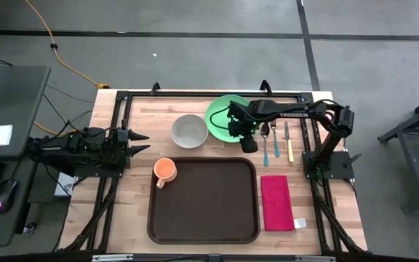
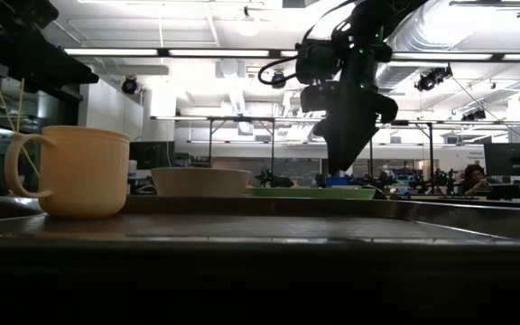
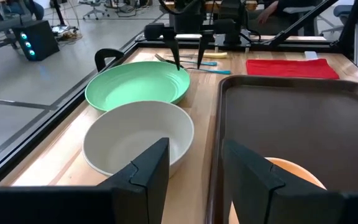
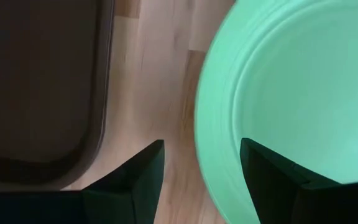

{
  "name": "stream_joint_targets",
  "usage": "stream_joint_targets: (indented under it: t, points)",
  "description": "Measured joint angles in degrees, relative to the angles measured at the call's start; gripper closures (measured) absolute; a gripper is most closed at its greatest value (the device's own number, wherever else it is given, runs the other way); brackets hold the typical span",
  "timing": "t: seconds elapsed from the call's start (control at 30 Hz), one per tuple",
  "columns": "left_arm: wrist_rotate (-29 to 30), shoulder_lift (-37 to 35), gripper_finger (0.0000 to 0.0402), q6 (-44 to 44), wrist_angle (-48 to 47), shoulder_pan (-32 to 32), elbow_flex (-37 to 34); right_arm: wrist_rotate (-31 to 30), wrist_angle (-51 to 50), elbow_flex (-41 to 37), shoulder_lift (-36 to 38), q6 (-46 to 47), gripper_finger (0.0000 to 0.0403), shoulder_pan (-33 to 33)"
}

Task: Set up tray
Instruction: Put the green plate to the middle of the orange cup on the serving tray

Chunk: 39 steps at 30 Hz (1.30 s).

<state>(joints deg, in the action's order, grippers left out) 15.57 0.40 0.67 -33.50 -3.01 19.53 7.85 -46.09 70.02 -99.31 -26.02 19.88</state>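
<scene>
Starting at the left of the bench, we see the left gripper waiting at the edge, its fingers spread apart and grasping nothing, aimed toward the middle. Just beyond it sits an orange mug on the tray's far-left corner, and above that a white bowl rests on the bare wood. The tray, dark brown and otherwise unloaded, lies at the bench's centre, toward the front edge. Next comes the green plate, touching the bowl's side, behind the tray. Over the plate's rim hangs the right gripper, pointing down with its fingers released and straddling the rim's edge, one over wood, one over the plate. Farther right lie three pieces of cutlery, and a red napkin sits beside the tray.
</scene>
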Motion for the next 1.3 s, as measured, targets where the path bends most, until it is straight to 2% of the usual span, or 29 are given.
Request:
stream_joint_targets:
  t: [0.43,0.57,0.97,1.1,1.3]
  points:
    - [0.0,0.0,0.0222,-0.1,0.0,0.0,0.0,-1.0,0.1,0.0,-4.2,0.0,0.0212,0.0]
    - [0.0,0.0,0.0222,-0.2,0.0,0.0,0.0,-2.5,0.5,0.0,-4.3,-0.2,0.0212,0.1]
    - [0.0,0.0,0.0222,-0.2,0.0,0.0,0.0,-1.2,0.8,-1.1,-4.4,0.0,0.0212,1.2]
    - [0.0,0.0,0.0222,-0.2,0.0,0.0,0.0,-3.8,1.1,-2.8,-4.5,0.0,0.0212,1.1]
    - [0.1,0.0,0.0222,-0.2,0.0,0.0,0.0,-4.4,3.0,-2.8,-4.5,0.1,0.0212,1.2]
